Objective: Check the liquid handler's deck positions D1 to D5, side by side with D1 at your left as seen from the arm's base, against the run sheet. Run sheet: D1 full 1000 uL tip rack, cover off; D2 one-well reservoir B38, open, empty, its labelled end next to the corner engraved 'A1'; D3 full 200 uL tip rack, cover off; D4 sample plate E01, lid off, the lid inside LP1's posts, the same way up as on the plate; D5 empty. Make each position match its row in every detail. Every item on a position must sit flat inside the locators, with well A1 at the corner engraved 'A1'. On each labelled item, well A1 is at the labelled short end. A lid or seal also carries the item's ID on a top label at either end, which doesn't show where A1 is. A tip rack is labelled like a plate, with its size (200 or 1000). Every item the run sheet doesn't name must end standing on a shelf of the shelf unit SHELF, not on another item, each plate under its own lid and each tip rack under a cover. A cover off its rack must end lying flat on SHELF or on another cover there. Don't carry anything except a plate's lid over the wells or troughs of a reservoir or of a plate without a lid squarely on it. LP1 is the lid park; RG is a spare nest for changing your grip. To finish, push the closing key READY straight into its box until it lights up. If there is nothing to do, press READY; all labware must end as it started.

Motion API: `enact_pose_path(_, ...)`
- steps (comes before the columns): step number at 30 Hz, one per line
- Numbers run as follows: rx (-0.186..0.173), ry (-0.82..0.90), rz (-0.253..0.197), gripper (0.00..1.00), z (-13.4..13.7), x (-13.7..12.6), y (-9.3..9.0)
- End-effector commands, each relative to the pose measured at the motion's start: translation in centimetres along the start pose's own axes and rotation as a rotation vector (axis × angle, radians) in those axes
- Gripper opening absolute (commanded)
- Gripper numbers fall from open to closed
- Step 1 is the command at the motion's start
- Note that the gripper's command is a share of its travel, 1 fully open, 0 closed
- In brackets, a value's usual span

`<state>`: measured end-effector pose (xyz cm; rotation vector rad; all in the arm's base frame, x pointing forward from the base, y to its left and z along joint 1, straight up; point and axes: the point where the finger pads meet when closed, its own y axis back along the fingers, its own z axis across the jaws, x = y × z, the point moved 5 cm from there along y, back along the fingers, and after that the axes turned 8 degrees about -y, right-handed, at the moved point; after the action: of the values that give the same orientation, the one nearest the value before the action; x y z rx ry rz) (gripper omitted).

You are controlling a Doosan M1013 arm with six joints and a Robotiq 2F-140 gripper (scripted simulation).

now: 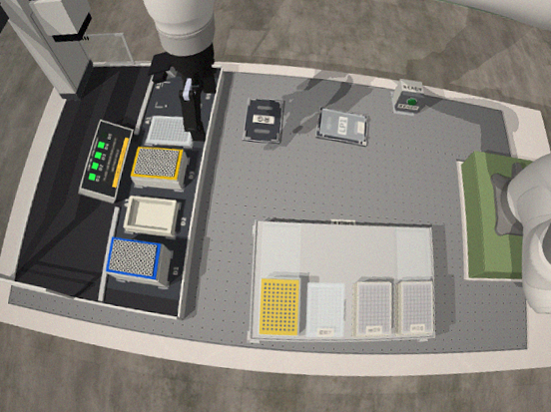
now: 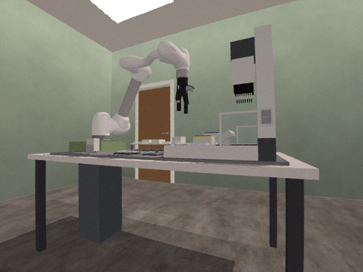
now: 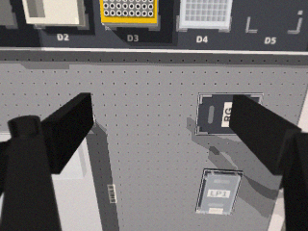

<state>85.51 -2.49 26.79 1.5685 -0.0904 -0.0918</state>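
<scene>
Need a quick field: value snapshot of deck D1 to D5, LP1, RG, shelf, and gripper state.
D1: blue-framed tip rack, cover off
D2: cream reservoir, open, looks empty
D3: yellow-framed tip rack, cover off
D4: plate, wells showing, no lid
D5: bare nest, locators only
LP1: lid lying inside
RG: nest, nothing in it
SHELF: shelf unit with four items in its front row
gripper: gripper open, nothing held, high above the deck's D4/D5 end

Glossy white arm (image 2: pixel 131 92) (grey forearm), black jaws.
</scene>
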Motion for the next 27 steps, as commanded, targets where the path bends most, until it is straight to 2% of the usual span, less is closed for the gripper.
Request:
enact_pose_path(1,0.000,0.000,0.002,0.79,0.9,0.8,0.1)
enact_pose_path(4,0.000,0.000,0.002,0.79,1.2,1.1,0.1)
enact_pose_path(27,0.000,0.000,0.002,0.79,9.1,8.1,0.2)
